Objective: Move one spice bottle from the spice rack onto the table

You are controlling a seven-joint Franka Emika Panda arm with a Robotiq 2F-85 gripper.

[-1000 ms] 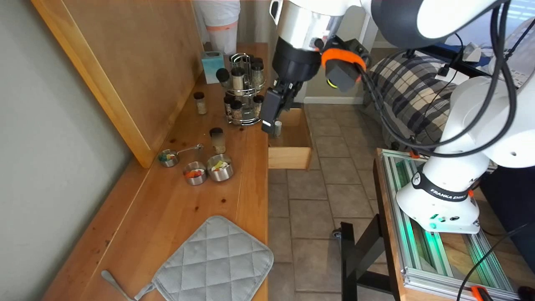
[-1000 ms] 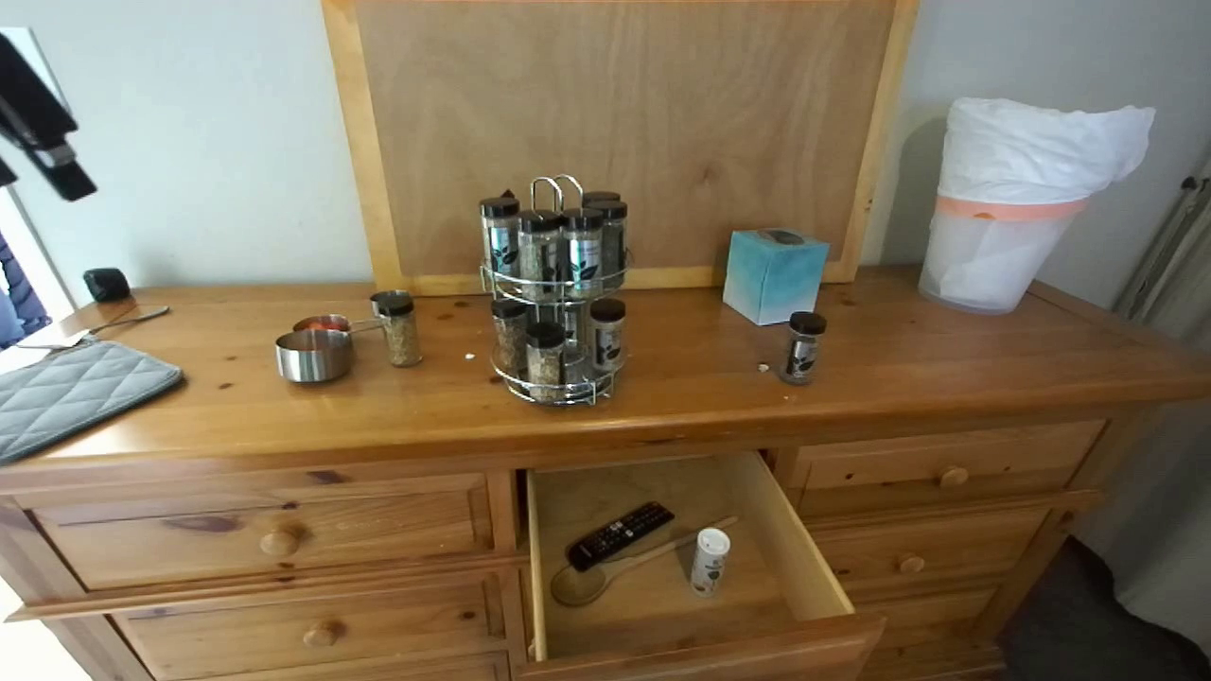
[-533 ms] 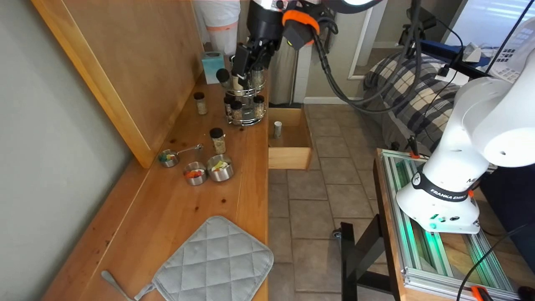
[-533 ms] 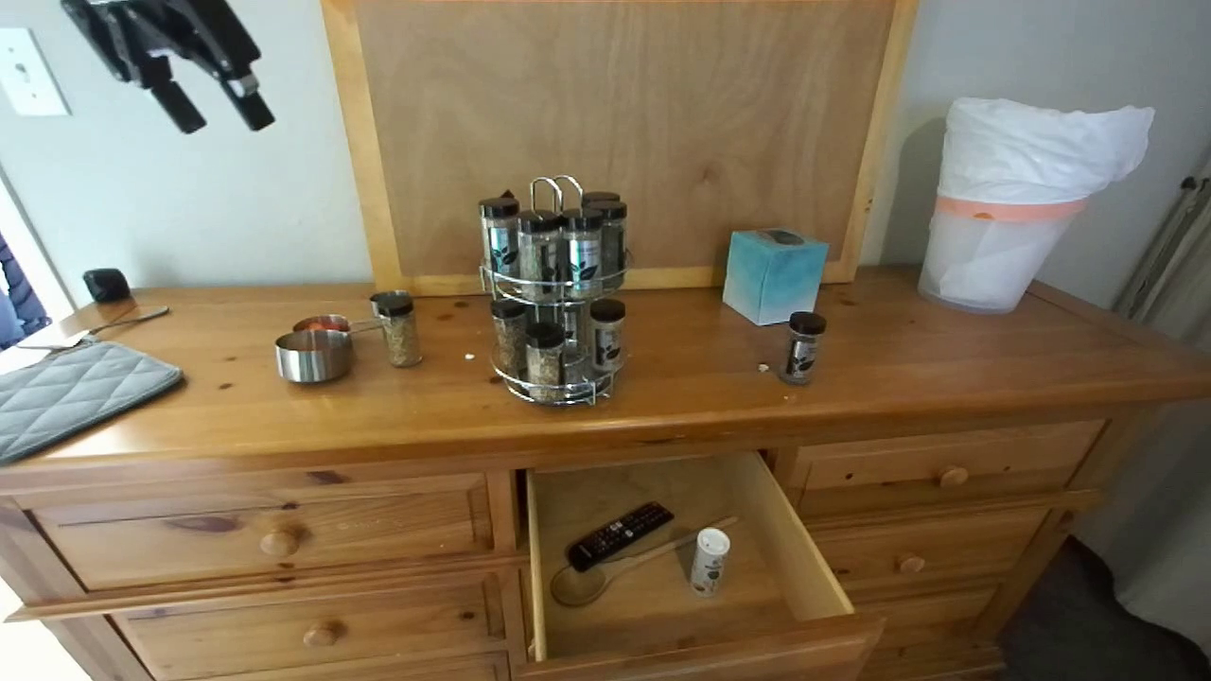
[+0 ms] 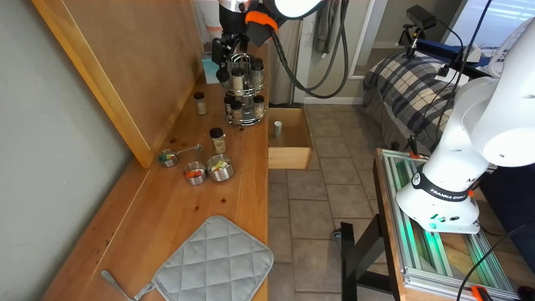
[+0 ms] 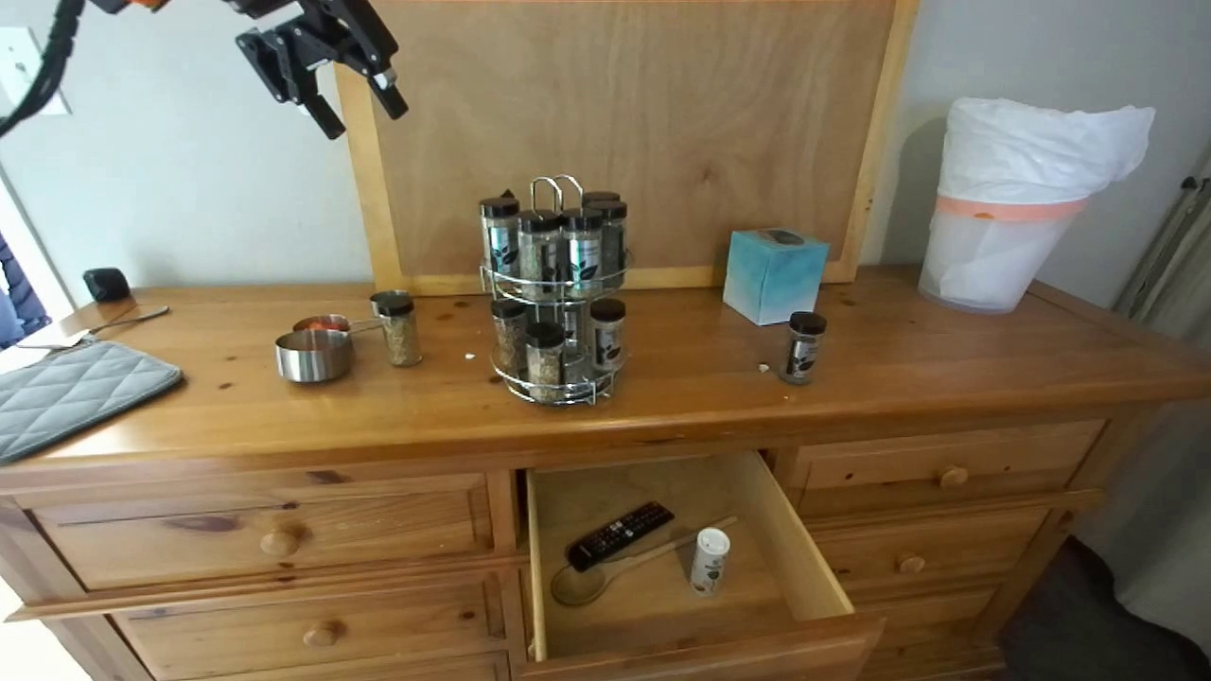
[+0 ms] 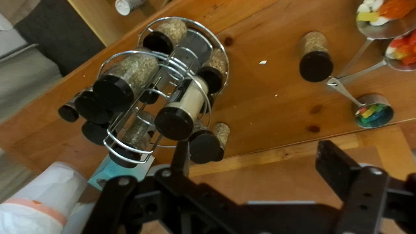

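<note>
The spice rack (image 6: 594, 386) is a two-tier wire stand with several black-lidded jars, upright on the wooden table (image 6: 445, 416). It also shows in the wrist view (image 7: 199, 44), seen from above. A cream-coloured spice bottle (image 7: 191, 100) and a darker-lidded bottle (image 7: 204, 146) stand on its near side there. My gripper (image 6: 362, 117) is open and empty, above and to the left of the rack in this exterior view. In the wrist view, the gripper's (image 7: 253, 144) left finger overlaps the rack's bottles, with nothing between the fingers. Some lower-tier jars are partly hidden.
Loose jars stand on the table, one by the metal measuring cups (image 6: 315, 357) and one (image 6: 802, 350) near the tissue box (image 6: 776, 277). A wooden backboard (image 6: 681, 123) rises behind. An open drawer (image 6: 795, 558) holds a remote, spoon and white shaker. A white bin (image 6: 993, 255) stands right.
My gripper has moved from the left edge of an exterior view rightward and a little up, toward the rack. It stays open. The rack and jars have not moved.
</note>
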